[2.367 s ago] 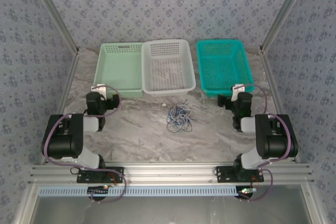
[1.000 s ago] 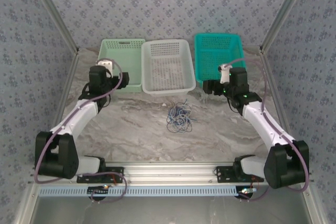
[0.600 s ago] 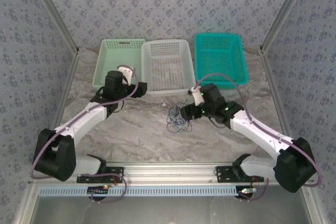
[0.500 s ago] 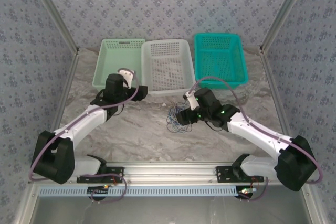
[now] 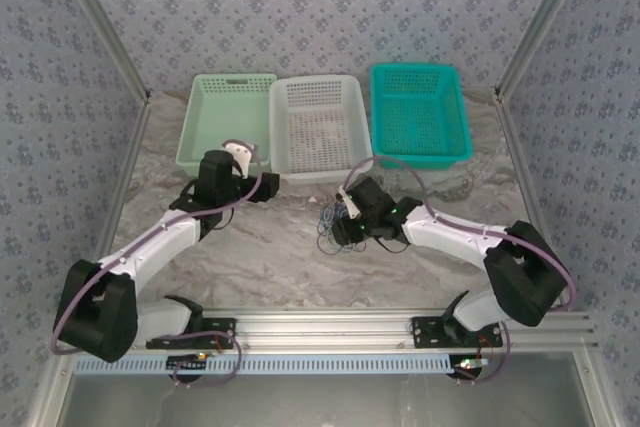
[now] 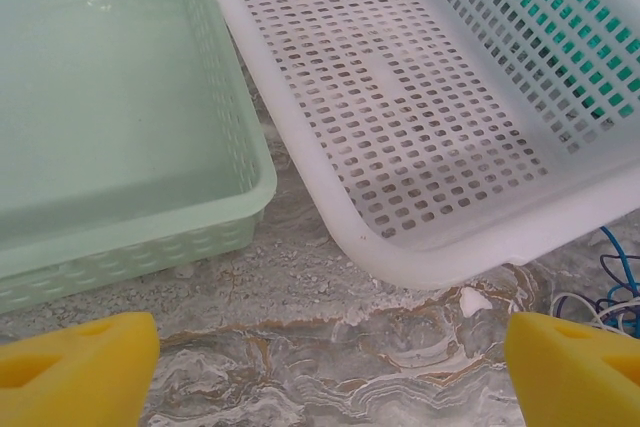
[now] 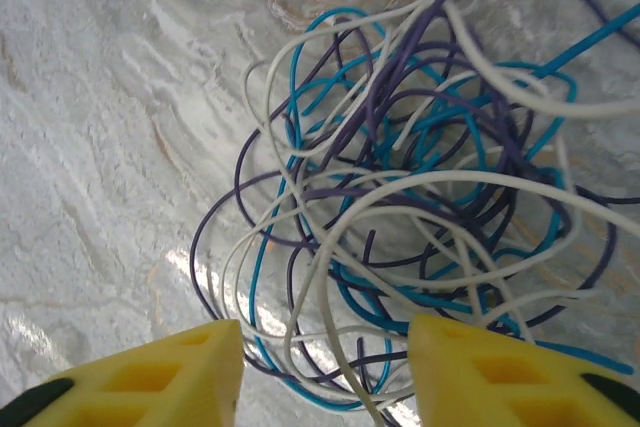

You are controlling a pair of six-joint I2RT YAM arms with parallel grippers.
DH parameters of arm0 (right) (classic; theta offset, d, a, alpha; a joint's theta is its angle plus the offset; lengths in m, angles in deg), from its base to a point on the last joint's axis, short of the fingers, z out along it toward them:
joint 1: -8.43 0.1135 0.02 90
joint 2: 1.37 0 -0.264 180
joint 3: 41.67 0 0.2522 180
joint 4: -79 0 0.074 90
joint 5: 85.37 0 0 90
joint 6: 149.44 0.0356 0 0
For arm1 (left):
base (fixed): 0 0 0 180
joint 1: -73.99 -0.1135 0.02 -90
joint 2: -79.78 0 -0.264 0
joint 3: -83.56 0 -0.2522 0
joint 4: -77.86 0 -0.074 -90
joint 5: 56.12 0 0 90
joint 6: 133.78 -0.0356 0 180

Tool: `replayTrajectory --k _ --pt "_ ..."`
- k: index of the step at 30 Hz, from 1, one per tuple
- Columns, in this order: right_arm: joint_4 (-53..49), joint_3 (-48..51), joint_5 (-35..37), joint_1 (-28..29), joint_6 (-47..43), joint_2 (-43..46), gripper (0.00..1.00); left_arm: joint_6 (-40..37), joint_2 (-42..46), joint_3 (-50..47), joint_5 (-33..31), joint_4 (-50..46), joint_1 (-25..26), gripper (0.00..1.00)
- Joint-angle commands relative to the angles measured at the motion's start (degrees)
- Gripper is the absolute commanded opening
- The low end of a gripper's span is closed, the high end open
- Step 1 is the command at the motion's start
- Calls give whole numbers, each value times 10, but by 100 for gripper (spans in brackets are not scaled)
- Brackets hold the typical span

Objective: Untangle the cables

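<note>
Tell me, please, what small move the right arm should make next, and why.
I would probably close the right claw on the strands between its fingers: it sits low over the cables, whitish and blue loops cross the gap, and nothing looks gripped yet.

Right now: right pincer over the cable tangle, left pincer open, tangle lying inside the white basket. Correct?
One thing is off: the cables lie on the table just in front of the white basket, not inside it; the top view shows this. The right pincer over the cables and the left pincer open are as you said.
</note>
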Motion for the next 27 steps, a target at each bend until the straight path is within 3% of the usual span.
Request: replayTrajectory --k 1,4,6,14,19,22,27 --pt "20 -16 30 14 8 9 32 1 19 -6 5 3 3 90" --pt "12 -12 46 26 8 32 9 1 19 -9 6 4 3 90" --pt "9 -7 45 28 10 56 1 1 19 -11 7 6 4 90" --pt "-38 -28 19 26 -1 140 0 -22 23 -15 34 19 40 89" --pt "-28 -30 -8 6 4 180 0 -45 30 -31 108 65 80 89" --pt "5 -17 -48 -17 26 214 0 -51 34 -44 151 100 99 89" --pt "50 -5 -120 -55 59 274 0 -57 30 -45 157 112 123 89"
